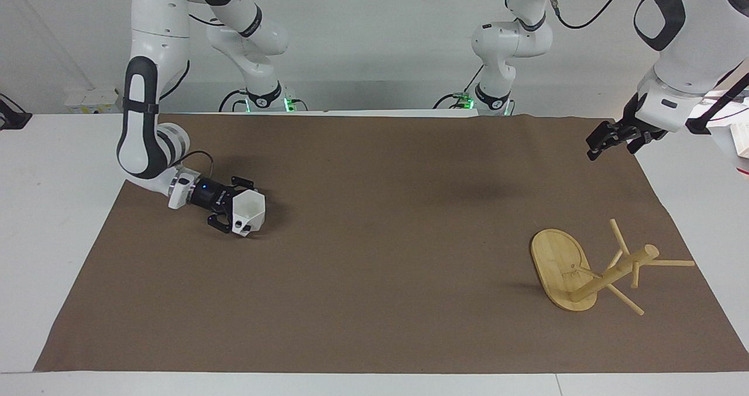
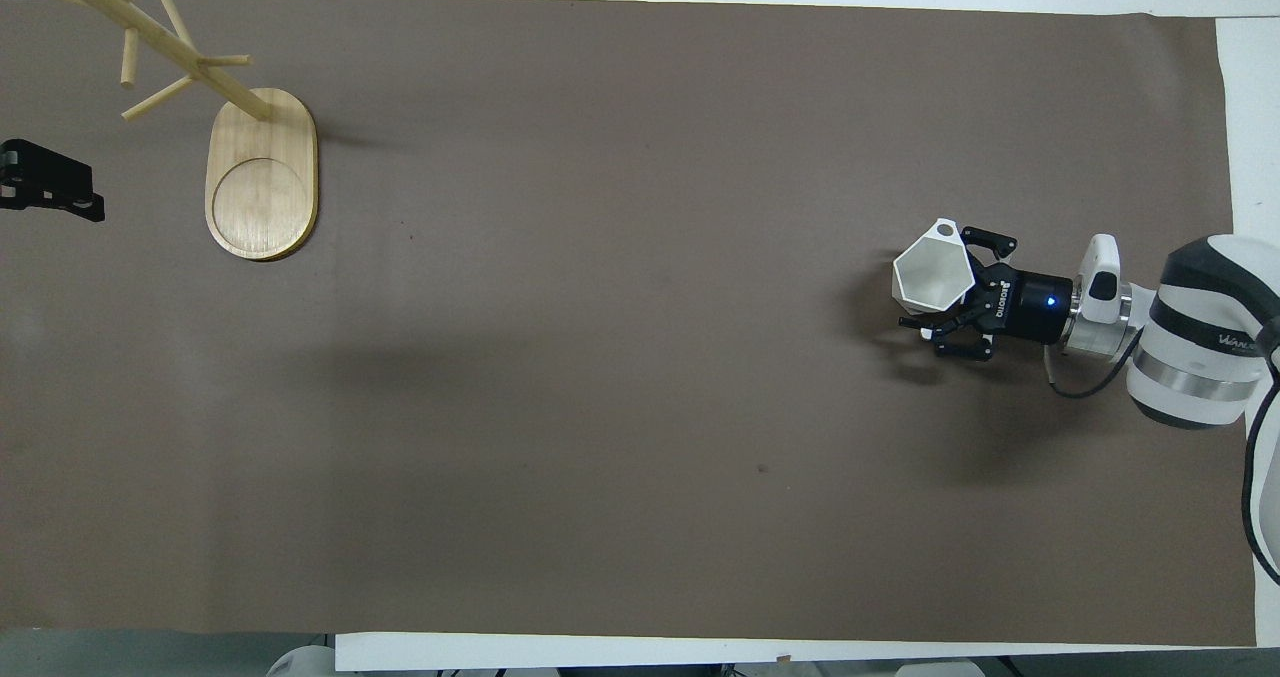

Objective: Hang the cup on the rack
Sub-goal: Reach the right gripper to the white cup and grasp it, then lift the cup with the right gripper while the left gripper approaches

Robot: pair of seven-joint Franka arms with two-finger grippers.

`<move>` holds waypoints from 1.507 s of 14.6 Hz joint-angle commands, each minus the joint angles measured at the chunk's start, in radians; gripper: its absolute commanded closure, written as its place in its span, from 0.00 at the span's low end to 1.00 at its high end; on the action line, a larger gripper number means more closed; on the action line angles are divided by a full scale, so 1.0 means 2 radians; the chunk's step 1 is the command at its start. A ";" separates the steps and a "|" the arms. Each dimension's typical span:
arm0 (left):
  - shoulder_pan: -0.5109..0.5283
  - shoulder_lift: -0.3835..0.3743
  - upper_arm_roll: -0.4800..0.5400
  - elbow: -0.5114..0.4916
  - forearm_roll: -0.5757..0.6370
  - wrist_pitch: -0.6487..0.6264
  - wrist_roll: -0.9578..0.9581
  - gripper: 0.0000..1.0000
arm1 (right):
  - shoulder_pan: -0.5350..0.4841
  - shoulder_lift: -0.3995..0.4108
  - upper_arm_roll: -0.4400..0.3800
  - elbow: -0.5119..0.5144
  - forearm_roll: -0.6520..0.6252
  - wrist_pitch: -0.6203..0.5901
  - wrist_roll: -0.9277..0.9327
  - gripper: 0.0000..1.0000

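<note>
Cup (image 1: 248, 210) sits btwn spread fingers of right pincer (image 1: 229, 207) (left pincer (image 1: 603, 141) waits, grip unclear).

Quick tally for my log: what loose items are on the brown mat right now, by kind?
Cups: 1, the white cup with the right gripper around it.
Racks: 1, the bamboo rack, toward the left arm's end.
Total: 2.
</note>
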 commanded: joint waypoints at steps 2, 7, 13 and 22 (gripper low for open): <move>-0.002 -0.017 -0.003 -0.019 0.009 0.002 0.004 0.00 | -0.002 -0.015 0.000 -0.004 -0.003 -0.009 -0.021 0.13; -0.003 -0.016 -0.006 -0.019 -0.003 0.011 0.003 0.00 | 0.018 -0.018 0.007 0.023 -0.012 -0.006 0.025 0.79; -0.113 -0.005 -0.006 0.007 -0.004 0.029 -0.110 0.00 | 0.205 -0.136 0.011 0.030 -0.012 0.132 0.300 0.78; -0.260 0.034 -0.007 0.002 -0.059 0.109 -0.343 0.00 | 0.375 -0.134 0.015 0.054 0.071 0.281 0.375 0.75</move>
